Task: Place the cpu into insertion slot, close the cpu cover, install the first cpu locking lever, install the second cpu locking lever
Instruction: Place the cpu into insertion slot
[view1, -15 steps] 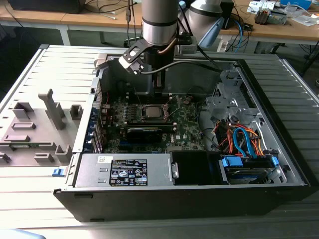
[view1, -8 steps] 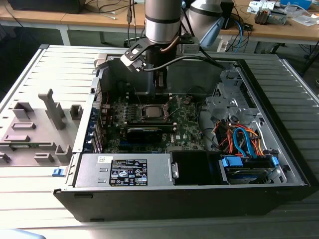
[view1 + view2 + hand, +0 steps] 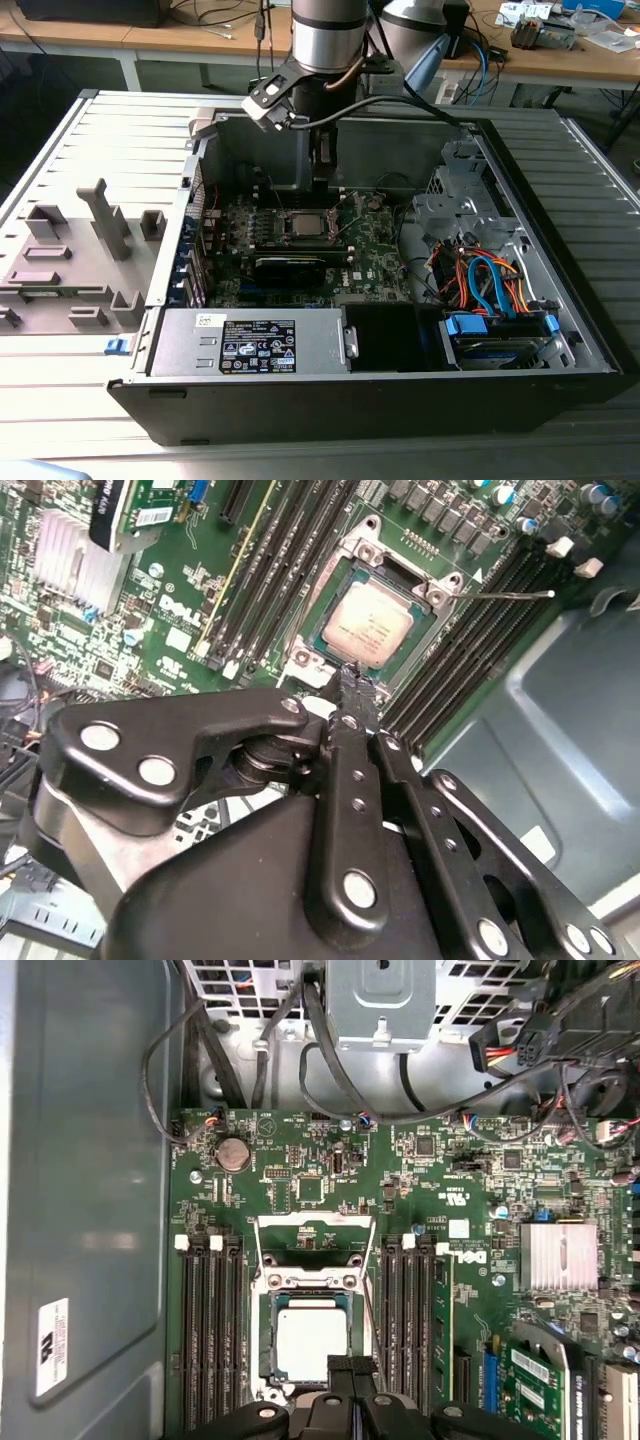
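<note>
While the chip (image 3: 312, 1335) lies in the socket (image 3: 265, 1345) and the cover (image 3: 316, 1222) stands hinged back from it, the claw (image 3: 351, 1365), pinched shut on nothing, hangs at the socket's edge, where a dip could knock the unclamped chip askew.

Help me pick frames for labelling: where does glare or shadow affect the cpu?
In the first wrist view the cpu top is washed out nearly white; in the second wrist view it shows a softer warm sheen, with the gripper dark beside it; in the exterior view it sits dim inside the case.
</note>
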`<control>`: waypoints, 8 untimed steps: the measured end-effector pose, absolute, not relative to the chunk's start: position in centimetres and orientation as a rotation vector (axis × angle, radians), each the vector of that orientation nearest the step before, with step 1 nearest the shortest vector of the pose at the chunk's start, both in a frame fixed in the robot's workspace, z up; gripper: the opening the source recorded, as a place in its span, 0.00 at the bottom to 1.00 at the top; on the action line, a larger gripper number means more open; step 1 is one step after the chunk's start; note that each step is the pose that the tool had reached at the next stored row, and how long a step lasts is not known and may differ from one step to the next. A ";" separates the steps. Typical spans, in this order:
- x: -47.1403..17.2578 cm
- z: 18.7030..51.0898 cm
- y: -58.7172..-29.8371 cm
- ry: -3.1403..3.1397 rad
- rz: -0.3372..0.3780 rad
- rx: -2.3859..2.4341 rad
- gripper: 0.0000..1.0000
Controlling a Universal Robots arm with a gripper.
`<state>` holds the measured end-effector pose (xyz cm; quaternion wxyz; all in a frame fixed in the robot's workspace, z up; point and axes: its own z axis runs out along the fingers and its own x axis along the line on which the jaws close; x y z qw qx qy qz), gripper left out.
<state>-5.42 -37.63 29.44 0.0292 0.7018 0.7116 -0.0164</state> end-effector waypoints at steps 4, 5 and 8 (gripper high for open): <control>-5.4 29.8 -37.6 2.195 -0.050 2.165 0.11; -5.4 29.8 -37.6 2.195 -0.051 2.165 0.11; -5.4 29.8 -37.6 2.195 -0.050 2.165 0.11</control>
